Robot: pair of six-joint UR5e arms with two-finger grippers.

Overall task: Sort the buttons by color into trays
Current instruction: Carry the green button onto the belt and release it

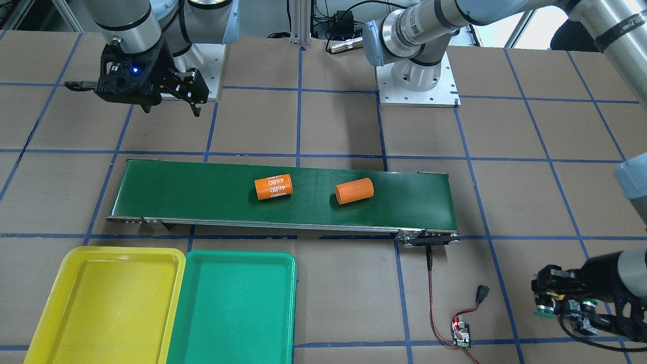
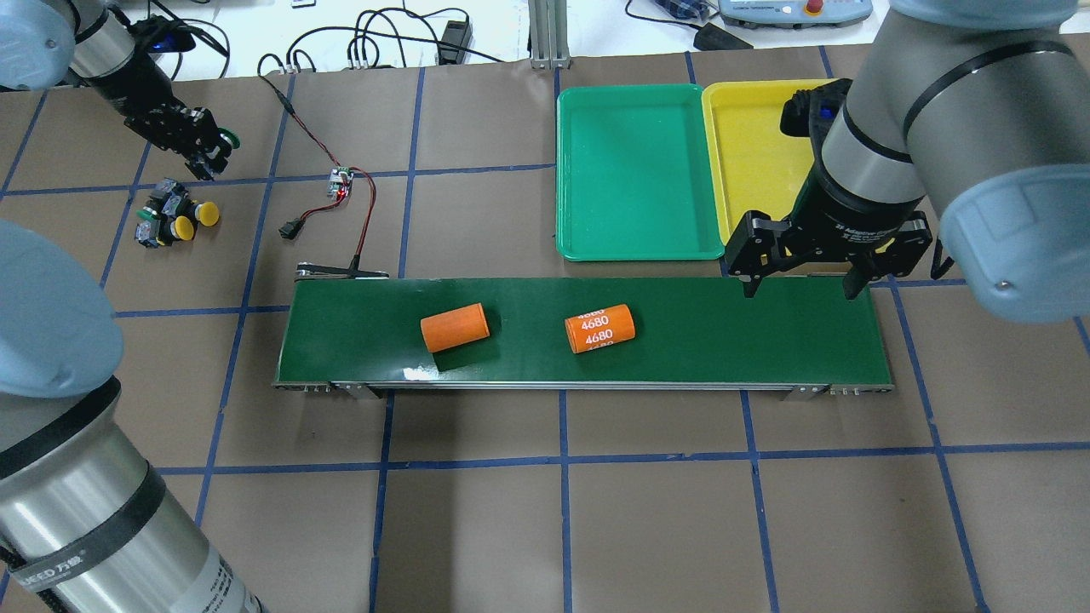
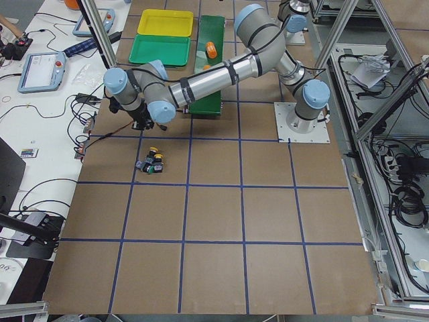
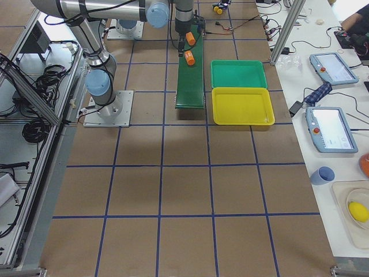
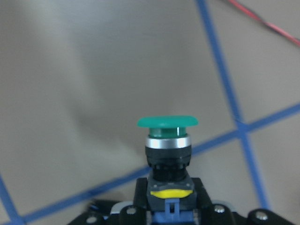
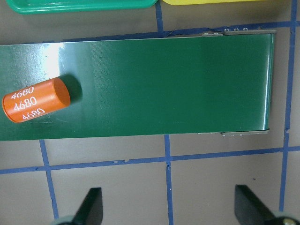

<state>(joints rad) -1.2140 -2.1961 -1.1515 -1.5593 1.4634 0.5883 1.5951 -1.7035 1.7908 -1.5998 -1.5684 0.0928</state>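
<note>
My left gripper [image 2: 204,151] is shut on a green-capped button [image 5: 167,136] and holds it above the table at the far left; the button's cap [image 2: 228,136] sticks out sideways. Below it on the table is a cluster of buttons [image 2: 174,221], with two yellow caps and one green cap showing. My right gripper [image 2: 799,285] hangs open with nothing in it over the right end of the belt; its fingertips [image 6: 91,206] stand far apart. At the back right lie the green tray [image 2: 634,170] and the yellow tray [image 2: 749,153], side by side and bare.
A long dark-green conveyor belt [image 2: 724,340] crosses the middle with two orange cylinders [image 2: 455,328] [image 2: 599,329] lying on it. A small circuit board [image 2: 341,183] with red wires sits between the button cluster and the trays.
</note>
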